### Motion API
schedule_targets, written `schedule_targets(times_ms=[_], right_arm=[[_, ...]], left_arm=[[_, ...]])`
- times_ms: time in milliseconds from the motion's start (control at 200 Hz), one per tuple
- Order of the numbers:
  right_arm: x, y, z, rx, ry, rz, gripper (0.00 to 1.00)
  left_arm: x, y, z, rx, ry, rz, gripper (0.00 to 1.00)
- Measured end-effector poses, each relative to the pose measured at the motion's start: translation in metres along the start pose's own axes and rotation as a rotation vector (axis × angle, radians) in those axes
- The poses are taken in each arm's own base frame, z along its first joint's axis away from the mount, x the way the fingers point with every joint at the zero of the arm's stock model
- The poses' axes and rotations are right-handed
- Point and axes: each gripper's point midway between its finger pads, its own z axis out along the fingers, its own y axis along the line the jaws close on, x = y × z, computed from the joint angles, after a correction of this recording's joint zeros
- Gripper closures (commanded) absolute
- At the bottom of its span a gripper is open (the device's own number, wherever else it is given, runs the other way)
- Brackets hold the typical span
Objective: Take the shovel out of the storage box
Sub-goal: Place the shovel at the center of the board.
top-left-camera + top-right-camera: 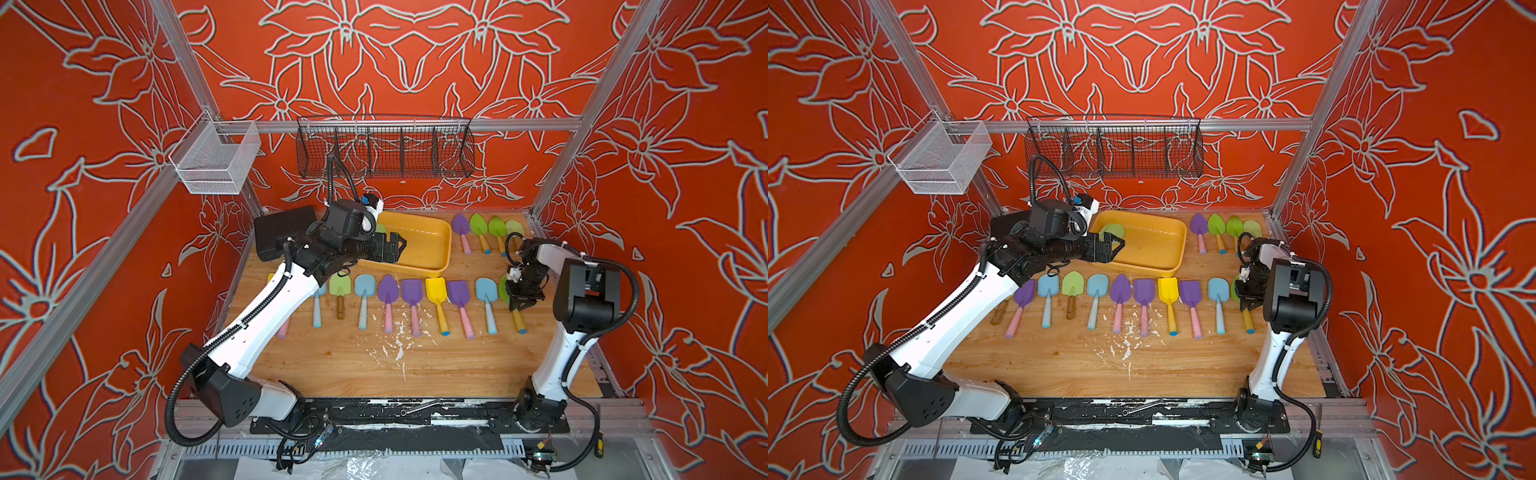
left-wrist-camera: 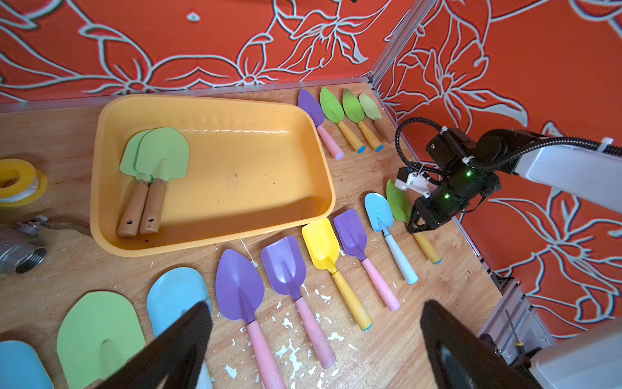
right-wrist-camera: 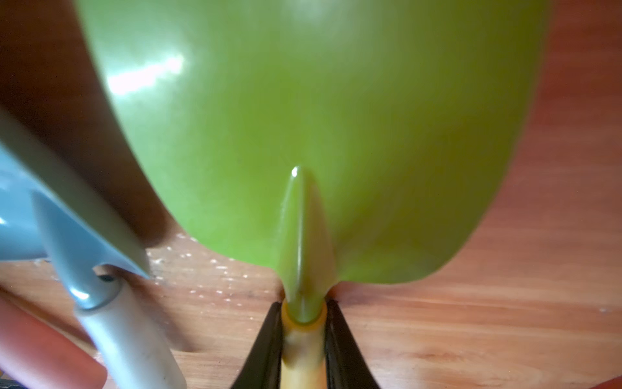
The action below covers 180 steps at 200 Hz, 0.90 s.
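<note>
Wooden worktop [image 1: 332, 365], red floral walls [image 1: 83, 166]: the left hand [image 1: 1116, 246] hangs wide open at the rim of the yellow-orange plastic storage box [image 2: 208, 101]. Two nested pale-green, wooden-handled shovels [image 2: 165, 155] lie inside, just ahead of it; they are likely light and stiff, best pinched by the handle. The right hand [image 2: 419, 229] clasps a leaf-green, yellow-handled shovel [image 3: 319, 118] outside.

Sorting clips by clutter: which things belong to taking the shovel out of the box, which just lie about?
Job: storage box; two green shovels inside; left gripper, open nearby.
Lying about: shovels on the table, the end shovel in the right gripper; black case; wire baskets; tape roll.
</note>
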Motion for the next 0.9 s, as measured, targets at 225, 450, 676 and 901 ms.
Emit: schedule_targets(times_ms=[225, 450, 676, 901], right_arm=[[-0.001, 0.003, 0.0, 0.007, 0.003, -0.013, 0.8], [-0.011, 0.002, -0.002, 0.006, -0.009, 0.005, 0.79], [-0.012, 0.004, -0.002, 0.0, -0.011, 0.024, 0.56], [-0.015, 0.004, -0.005, 0.003, -0.028, 0.034, 0.42]], left_arm=[[0.002, 0.0, 0.001, 0.0, 0.004, -0.001, 0.03], [0.005, 0.002, 0.003, -0.003, 0.014, -0.003, 0.03], [0.005, 0.002, 0.003, -0.003, 0.014, -0.002, 0.03], [0.005, 0.002, 0.003, -0.003, 0.014, -0.003, 0.03]])
